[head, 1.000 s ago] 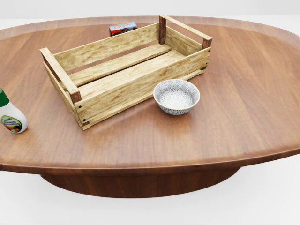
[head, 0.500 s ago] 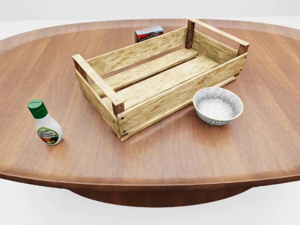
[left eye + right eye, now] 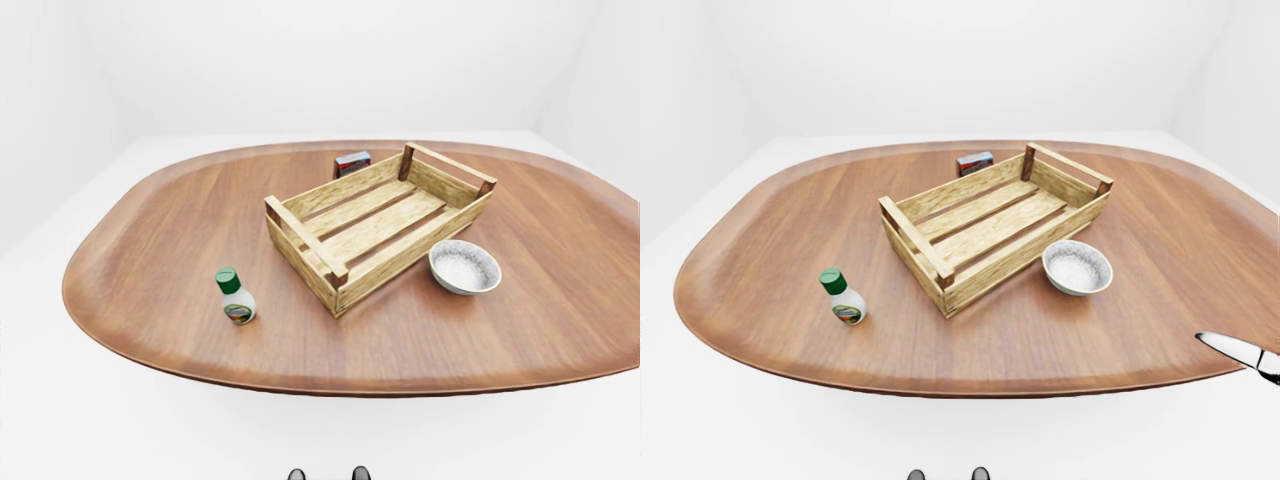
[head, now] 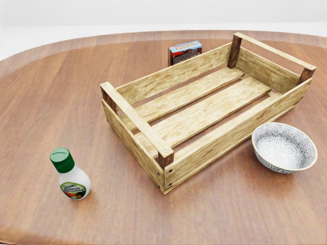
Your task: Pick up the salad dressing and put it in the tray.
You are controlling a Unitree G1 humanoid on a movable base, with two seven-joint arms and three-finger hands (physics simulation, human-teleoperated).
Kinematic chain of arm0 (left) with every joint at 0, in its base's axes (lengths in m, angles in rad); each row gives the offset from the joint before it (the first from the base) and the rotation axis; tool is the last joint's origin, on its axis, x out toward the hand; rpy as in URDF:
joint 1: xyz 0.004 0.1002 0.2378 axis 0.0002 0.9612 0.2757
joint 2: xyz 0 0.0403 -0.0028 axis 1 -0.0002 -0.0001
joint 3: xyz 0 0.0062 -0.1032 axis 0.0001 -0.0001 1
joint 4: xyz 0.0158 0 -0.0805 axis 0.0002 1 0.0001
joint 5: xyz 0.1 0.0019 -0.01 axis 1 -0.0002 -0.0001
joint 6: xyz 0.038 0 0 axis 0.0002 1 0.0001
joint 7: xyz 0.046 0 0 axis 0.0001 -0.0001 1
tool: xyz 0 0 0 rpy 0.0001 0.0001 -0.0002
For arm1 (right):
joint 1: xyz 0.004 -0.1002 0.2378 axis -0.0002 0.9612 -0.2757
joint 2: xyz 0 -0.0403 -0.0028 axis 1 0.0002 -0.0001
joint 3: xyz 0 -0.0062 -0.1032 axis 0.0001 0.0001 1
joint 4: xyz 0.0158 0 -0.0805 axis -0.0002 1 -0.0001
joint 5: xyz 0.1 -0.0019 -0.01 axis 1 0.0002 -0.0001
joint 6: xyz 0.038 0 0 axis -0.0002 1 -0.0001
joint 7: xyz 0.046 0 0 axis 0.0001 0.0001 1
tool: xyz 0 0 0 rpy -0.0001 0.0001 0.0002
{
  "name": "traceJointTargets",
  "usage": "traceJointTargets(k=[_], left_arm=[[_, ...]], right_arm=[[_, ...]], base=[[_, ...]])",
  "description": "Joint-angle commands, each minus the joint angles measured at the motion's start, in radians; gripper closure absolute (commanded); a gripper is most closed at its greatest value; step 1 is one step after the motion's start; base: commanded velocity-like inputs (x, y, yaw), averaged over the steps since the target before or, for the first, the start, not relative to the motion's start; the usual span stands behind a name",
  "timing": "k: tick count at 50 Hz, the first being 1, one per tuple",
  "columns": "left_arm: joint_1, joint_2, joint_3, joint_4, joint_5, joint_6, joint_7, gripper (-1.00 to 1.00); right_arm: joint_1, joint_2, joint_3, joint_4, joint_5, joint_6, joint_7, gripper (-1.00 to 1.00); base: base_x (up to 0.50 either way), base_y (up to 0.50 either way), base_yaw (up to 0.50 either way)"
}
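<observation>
The salad dressing (image 4: pixel 71 176) is a small white bottle with a green cap. It stands upright on the wooden table at the lower left of the head view, left of the tray. It also shows in the left-eye view (image 3: pixel 235 297). The tray (image 4: pixel 153 140) is an empty slatted wooden crate lying at a slant in the middle of the table. A pale sliver of my right arm or hand (image 3: pixel 1238 352) enters the right-eye view at its lower right edge, far from the bottle; its fingers show. My left hand's fingertips show at the bottom edge of both eye views.
A grey patterned bowl (image 4: pixel 283 147) sits just right of the tray. A small red and blue box (image 4: pixel 185 51) stands behind the tray's far side. The oval table's near rim (image 3: pixel 330 385) faces me. White floor surrounds the table.
The whole head view has shifted: the camera has moved closer and to the left. The bottle, cut off at the left edge earlier, now shows whole. Nothing on the table has moved.
</observation>
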Motion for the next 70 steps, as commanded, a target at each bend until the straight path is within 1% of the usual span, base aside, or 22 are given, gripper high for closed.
traceJointTargets(k=[1,4,8,9,10,12,13,14,16,21,26,28,33,43,47,52,61,64,65,67,69,70], left_arm=[[-0.003,0.002,0.001,0.015,0.0,0.0,-0.003,-1.0],[-0.001,0.003,0.001,0.019,-0.001,0.0,-0.002,-1.0],[0.0,-0.001,-0.007,0.022,0.004,0.0,-0.005,-1.0],[0.0,-0.001,-0.007,0.023,0.006,0.0,-0.006,-1.0],[-0.001,0.001,-0.002,0.026,0.004,0.0,-0.004,-1.0],[0.001,0.004,0.002,0.028,0.002,0.0,-0.005,-1.0],[0.001,0.003,0.001,0.031,0.003,0.0,-0.005,-1.0],[0.001,0.003,0.0,0.032,0.004,0.0,-0.004,-1.0],[0.002,-0.001,-0.005,0.03,0.006,0.0,-0.004,-1.0],[0.002,-0.006,-0.013,0.029,0.012,0.0,-0.006,-1.0],[0.004,-0.008,-0.011,0.028,0.014,0.0,-0.008,-1.0],[0.004,-0.009,-0.009,0.028,0.013,0.0,-0.007,-1.0],[0.004,-0.003,0.002,0.023,0.003,0.0,0.002,-1.0],[0.004,-0.004,-0.006,0.026,0.008,0.0,0.002,-1.0],[0.003,-0.006,-0.009,0.028,0.01,0.0,0.001,-1.0],[0.002,-0.006,-0.009,0.026,0.014,0.0,0.001,-1.0],[0.002,-0.005,-0.005,0.025,0.011,0.0,0.002,-1.0],[0.002,-0.004,-0.004,0.023,0.009,0.0,0.003,-1.0],[0.002,-0.005,-0.007,0.022,0.011,0.0,0.004,-1.0],[0.002,-0.006,-0.007,0.021,0.009,0.0,0.003,-1.0],[0.002,-0.006,-0.006,0.018,0.008,0.0,0.004,-1.0],[0.002,-0.006,-0.005,0.017,0.007,0.0,0.004,-1.0]], right_arm=[[-0.012,0.025,0.052,0.037,-0.138,0.0,0.032,-1.0],[-0.007,0.027,0.068,0.04,-0.174,0.0,0.036,-1.0],[-0.011,0.034,0.077,0.056,-0.173,0.0,0.041,-1.0],[-0.013,0.04,0.073,0.066,-0.148,0.0,0.047,-1.0],[-0.016,0.05,0.042,0.067,-0.066,0.0,0.071,-1.0],[-0.014,0.034,-0.012,0.056,0.128,0.0,0.111,-1.0],[0.006,0.036,0.007,0.059,0.079,0.0,0.1,-1.0],[0.009,0.036,0.01,0.059,0.083,0.0,0.099,-1.0],[0.011,0.033,-0.004,0.052,0.141,0.0,0.097,-1.0],[0.024,0.038,0.007,0.047,0.165,0.0,0.083,-1.0],[0.028,0.042,-0.004,0.02,0.242,0.0,0.067,-1.0],[0.033,0.044,-0.016,0.025,0.302,0.0,0.069,-1.0],[0.042,0.04,0.001,0.007,0.314,0.0,0.057,-1.0],[0.047,0.035,0.01,0.019,0.296,0.0,0.076,-1.0],[0.05,0.037,0.0,-0.016,0.295,0.0,0.082,-1.0],[0.049,0.055,0.046,0.0,0.226,0.0,0.111,-1.0],[0.045,0.063,0.05,0.009,0.198,0.0,0.129,-1.0],[0.029,0.067,0.028,0.025,0.204,0.0,0.077,-1.0],[0.017,0.044,0.03,0.056,0.225,0.0,0.041,-1.0],[0.039,0.046,0.064,0.08,0.157,0.0,0.074,-1.0],[0.04,0.028,0.13,0.114,-0.037,0.0,0.036,-1.0],[0.031,0.038,0.129,0.119,-0.074,0.0,0.03,-1.0]], base=[[0.34,0.48,0.0],[0.34,0.48,0.0],[0.34,0.48,0.0],[0.34,0.48,0.0],[0.39,0.39,0.0],[0.5,0.17,0.0],[0.5,0.1,0.0],[0.5,0.09,0.0],[0.5,0.06,0.0],[0.5,0.0,0.0],[0.5,0.0,0.0],[0.5,-0.01,0.0],[0.5,-0.02,0.0],[0.5,-0.04,0.0],[0.5,-0.05,0.0],[0.5,-0.05,0.0],[0.5,-0.05,0.0],[0.33,-0.04,0.0],[0.0,0.0,0.0],[0.0,0.0,0.0],[0.07,0.24,0.0],[0.14,0.49,0.0]])
